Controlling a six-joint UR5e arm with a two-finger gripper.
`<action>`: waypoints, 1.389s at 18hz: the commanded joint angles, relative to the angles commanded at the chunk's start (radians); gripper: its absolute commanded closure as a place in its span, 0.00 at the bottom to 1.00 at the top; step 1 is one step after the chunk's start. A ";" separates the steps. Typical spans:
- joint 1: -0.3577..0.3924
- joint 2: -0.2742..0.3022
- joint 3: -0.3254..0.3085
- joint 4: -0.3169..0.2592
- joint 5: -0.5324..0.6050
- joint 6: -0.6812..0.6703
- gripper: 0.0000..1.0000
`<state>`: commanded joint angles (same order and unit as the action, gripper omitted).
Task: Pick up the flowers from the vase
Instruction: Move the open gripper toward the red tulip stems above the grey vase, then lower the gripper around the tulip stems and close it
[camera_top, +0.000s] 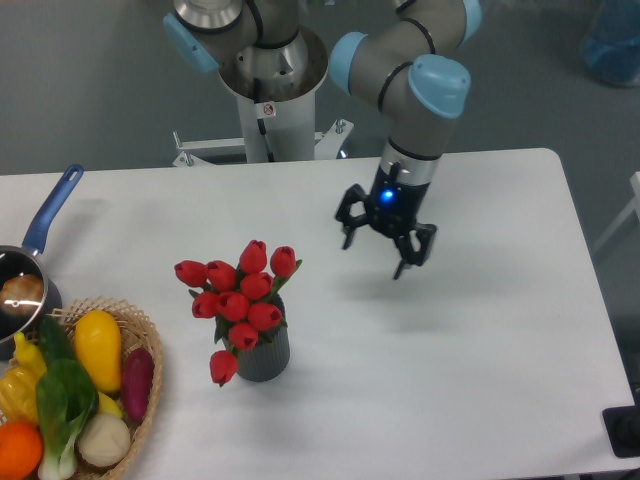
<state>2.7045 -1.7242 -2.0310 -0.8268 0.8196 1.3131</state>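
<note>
Camera view is showing the flowers (240, 297) as a tight bunch of red closed tulip buds with bits of green leaf poking out between them; one bud is drooping low on the left side, hanging down beside the vase wall. The bunch is sitting in the vase (266, 355), a short dark grey ribbed cylinder standing upright on the white table (470, 380), left of centre and toward the near edge.

The tool (383, 243) is hanging above the table, right of and farther back than the flowers, well apart from them, touching nothing. Its fingers are spreading wide and pointing down, holding nothing, a blue light glowing at the wrist.

At the near left a wicker basket (148, 385) is holding vegetables: a yellow squash, a purple one, leafy greens, a yellow pepper, something orange and a pale round one. A blue-handled saucepan (30, 265) is sitting just behind the basket at the left edge, with something brownish inside that is too small to make out.
</note>
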 joint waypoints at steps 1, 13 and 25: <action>-0.002 0.002 0.003 0.000 -0.044 0.000 0.00; -0.075 -0.061 0.072 0.011 -0.335 -0.003 0.00; -0.092 -0.107 0.106 0.014 -0.372 0.003 0.81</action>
<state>2.6124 -1.8316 -1.9251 -0.8130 0.4479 1.3161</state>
